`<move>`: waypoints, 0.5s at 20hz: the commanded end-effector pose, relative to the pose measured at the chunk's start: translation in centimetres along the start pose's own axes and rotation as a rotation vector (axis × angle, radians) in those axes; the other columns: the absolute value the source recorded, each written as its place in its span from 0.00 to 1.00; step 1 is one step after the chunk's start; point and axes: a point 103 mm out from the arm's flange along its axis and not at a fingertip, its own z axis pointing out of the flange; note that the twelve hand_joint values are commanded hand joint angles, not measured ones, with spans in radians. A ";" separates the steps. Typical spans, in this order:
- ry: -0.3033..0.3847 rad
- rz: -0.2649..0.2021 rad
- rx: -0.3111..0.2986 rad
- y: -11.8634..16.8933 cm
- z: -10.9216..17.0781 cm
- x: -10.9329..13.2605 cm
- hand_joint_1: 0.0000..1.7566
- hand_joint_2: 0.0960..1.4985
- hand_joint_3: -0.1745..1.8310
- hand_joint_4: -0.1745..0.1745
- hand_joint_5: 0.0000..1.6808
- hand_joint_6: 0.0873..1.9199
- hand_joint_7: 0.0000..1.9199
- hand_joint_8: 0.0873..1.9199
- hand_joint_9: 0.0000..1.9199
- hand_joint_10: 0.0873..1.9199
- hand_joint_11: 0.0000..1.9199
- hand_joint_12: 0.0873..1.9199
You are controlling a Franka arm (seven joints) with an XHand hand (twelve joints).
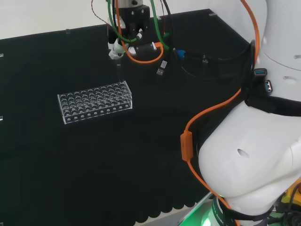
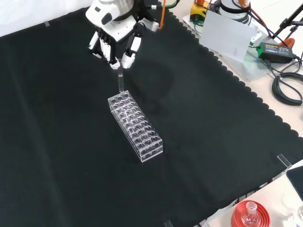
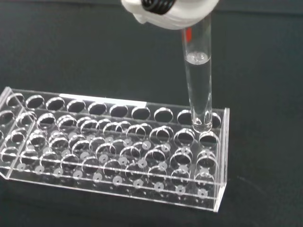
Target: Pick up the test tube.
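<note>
The hand [image 2: 113, 42] pinches the top of the clear test tube [image 3: 198, 80], which hangs upright just above an end hole of the clear rack [image 1: 95, 101] toward the table's far edge in the head view; the tube looks light, slippery and fragile, so a hold near the rim suits it.

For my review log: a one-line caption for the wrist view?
Hand holds a clear test tube upright, its base just above the clear rack.

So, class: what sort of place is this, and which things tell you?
Probably a robotics lab set up for chemistry handling: a robot hand holds a test tube above a clear tube rack on black cloth.
</note>
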 end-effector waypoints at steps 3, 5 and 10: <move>-0.006 -0.014 -0.038 -1.3 -3.4 0.6 0.80 0.63 0.08 0.00 0.73 0.26 0.72 0.29 0.63 0.17 0.25 0.70; -0.007 -0.020 -0.050 -1.8 -4.3 0.8 0.81 0.63 0.08 0.00 0.74 0.26 0.72 0.28 0.64 0.17 0.25 0.70; -0.023 -0.032 -0.074 -3.1 -6.4 1.0 0.81 0.63 0.08 0.00 0.74 0.25 0.72 0.28 0.64 0.17 0.25 0.70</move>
